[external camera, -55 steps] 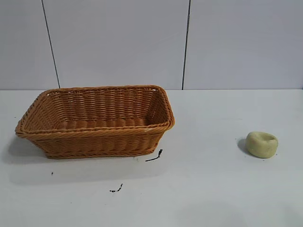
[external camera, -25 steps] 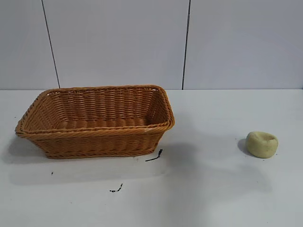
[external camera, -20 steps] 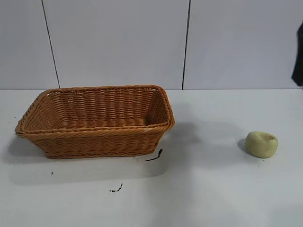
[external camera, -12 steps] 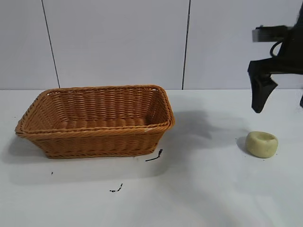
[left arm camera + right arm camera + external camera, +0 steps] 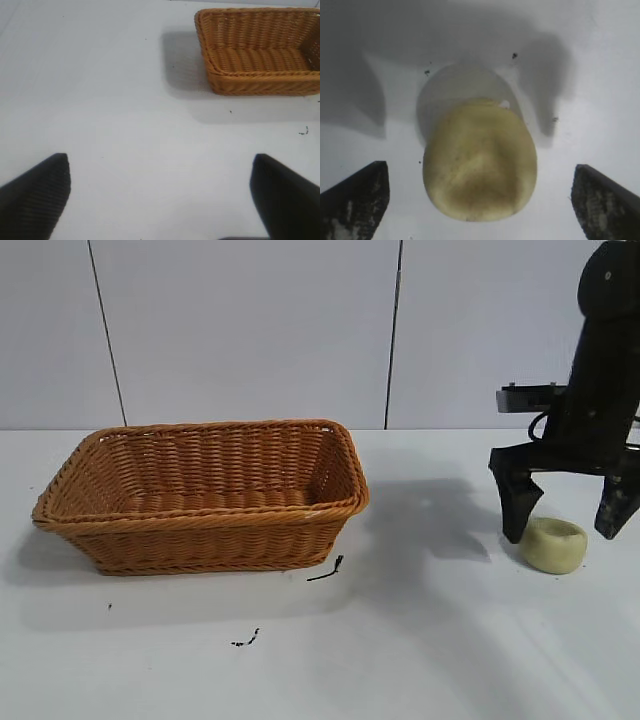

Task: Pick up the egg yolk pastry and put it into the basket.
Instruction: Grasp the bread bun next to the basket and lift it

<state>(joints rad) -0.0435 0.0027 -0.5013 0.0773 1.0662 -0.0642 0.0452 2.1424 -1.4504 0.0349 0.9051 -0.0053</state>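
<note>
Right pincer (image 5: 568, 523) released wide, straddling the egg yolk pastry (image 5: 553, 545) at right of frame on the surface (image 5: 420, 640); looks soft, light, crumbly, so pinch gently across its rounded sides.

The egg yolk pastry (image 5: 553, 545) is a small pale yellow-cream lump, matte and rounded (its top pressed into a shallow dent), sitting on the white table at the right side. The basket (image 5: 205, 495) stands well apart to its left, upright and open-topped: orange-brown wicker, rectangular, with flared sides, rounded corners and a braided rim
</note>
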